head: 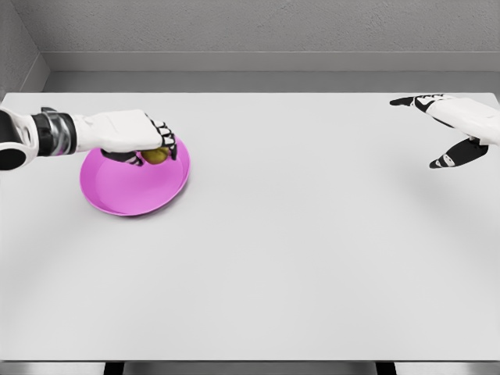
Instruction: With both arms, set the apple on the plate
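Note:
A round magenta plate lies on the left part of the white table. My left hand reaches in from the left edge and hovers over the plate's upper right part, fingers curled around a small yellow-green apple. Most of the apple is hidden under the palm and fingers; I cannot tell whether it touches the plate. My right hand hangs over the far right of the table, fingers and thumb spread, holding nothing.
The white table runs to a grey back wall, with its front edge near the bottom of the view. A grey side wall stands at the far left.

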Robot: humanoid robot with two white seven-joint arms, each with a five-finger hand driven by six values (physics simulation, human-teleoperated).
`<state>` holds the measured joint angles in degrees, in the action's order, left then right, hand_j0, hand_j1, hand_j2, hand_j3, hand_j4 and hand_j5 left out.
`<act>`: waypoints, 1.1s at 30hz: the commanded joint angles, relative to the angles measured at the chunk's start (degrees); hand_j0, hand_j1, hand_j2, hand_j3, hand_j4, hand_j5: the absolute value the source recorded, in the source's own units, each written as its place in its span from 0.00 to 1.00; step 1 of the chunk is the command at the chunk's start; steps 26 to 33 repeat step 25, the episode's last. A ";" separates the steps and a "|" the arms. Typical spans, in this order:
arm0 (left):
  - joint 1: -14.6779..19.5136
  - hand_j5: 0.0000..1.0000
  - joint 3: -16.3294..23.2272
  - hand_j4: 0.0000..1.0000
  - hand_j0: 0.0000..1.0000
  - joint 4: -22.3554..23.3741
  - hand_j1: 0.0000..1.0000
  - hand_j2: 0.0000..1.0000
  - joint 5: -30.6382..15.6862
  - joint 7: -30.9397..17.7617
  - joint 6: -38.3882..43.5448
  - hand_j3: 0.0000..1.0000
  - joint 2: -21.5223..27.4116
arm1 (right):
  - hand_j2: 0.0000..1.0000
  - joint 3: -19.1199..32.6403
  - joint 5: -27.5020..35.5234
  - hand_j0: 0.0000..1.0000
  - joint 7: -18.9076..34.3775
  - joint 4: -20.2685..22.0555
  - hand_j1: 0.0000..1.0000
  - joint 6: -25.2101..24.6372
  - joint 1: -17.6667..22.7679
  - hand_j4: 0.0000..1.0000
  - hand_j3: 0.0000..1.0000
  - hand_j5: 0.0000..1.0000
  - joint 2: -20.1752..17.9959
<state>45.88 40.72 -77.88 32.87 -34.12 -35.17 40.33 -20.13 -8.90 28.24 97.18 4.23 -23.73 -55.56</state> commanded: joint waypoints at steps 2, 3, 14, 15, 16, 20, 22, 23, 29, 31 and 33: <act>0.00 1.00 -0.03 1.00 1.00 0.01 1.00 1.00 -0.26 0.02 0.17 1.00 0.54 | 1.00 0.09 0.11 1.00 -0.03 0.03 1.00 -0.02 0.17 1.00 1.00 1.00 -0.16; 0.00 1.00 -0.03 1.00 1.00 0.01 1.00 1.00 -0.35 0.02 0.17 1.00 0.98 | 1.00 0.09 0.11 1.00 -0.03 0.03 1.00 -0.02 0.26 1.00 1.00 1.00 -0.07; -5.45 1.00 -6.09 1.00 1.00 0.27 1.00 1.00 -20.12 0.10 0.17 1.00 6.34 | 1.00 0.09 0.11 1.00 -0.03 0.12 1.00 -0.02 0.44 1.00 1.00 1.00 -0.07; -6.24 1.00 -7.14 1.00 1.00 0.36 1.00 1.00 -20.91 0.10 0.17 1.00 6.61 | 1.00 0.01 0.11 1.00 -0.03 0.12 1.00 -0.02 0.44 1.00 1.00 1.00 -0.07; -6.85 1.00 -8.20 1.00 1.00 1.76 1.00 1.00 -21.35 0.10 0.17 1.00 7.13 | 1.00 0.09 0.11 1.00 -0.03 0.12 1.00 -0.02 0.44 1.00 1.00 1.00 -0.07; -6.94 1.00 -9.96 1.00 1.00 5.45 1.00 1.00 -22.41 0.10 0.17 1.00 8.54 | 1.00 0.09 0.11 1.00 -0.03 0.20 1.00 -0.02 0.44 1.00 1.00 1.00 -0.07; -7.12 1.00 -9.96 1.00 1.00 5.63 1.00 1.00 -22.32 0.10 0.17 1.00 8.54 | 1.00 0.09 0.11 1.00 -0.03 0.20 1.00 -0.02 0.44 1.00 1.00 1.00 -0.07; -7.21 1.00 -10.57 1.00 1.00 5.81 1.00 1.00 -22.41 0.19 0.17 1.00 8.63 | 1.00 0.09 0.11 1.00 -0.03 0.12 1.00 -0.02 0.44 1.00 1.00 1.00 -0.07; -7.38 1.00 -10.57 1.00 1.00 5.90 1.00 1.00 -22.41 0.11 0.17 1.00 8.63 | 1.00 0.09 0.11 1.00 -0.03 0.12 1.00 -0.02 0.44 1.00 1.00 1.00 -0.07; -7.38 1.00 -10.57 1.00 1.00 5.90 1.00 1.00 -22.41 0.11 0.17 1.00 8.63 | 1.00 0.09 0.11 1.00 -0.03 0.12 1.00 -0.02 0.44 1.00 1.00 1.00 -0.07; -7.38 1.00 -10.57 1.00 1.00 5.90 1.00 1.00 -22.41 0.11 0.17 1.00 8.63 | 1.00 0.09 0.11 1.00 -0.03 0.12 1.00 -0.02 0.44 1.00 1.00 1.00 -0.07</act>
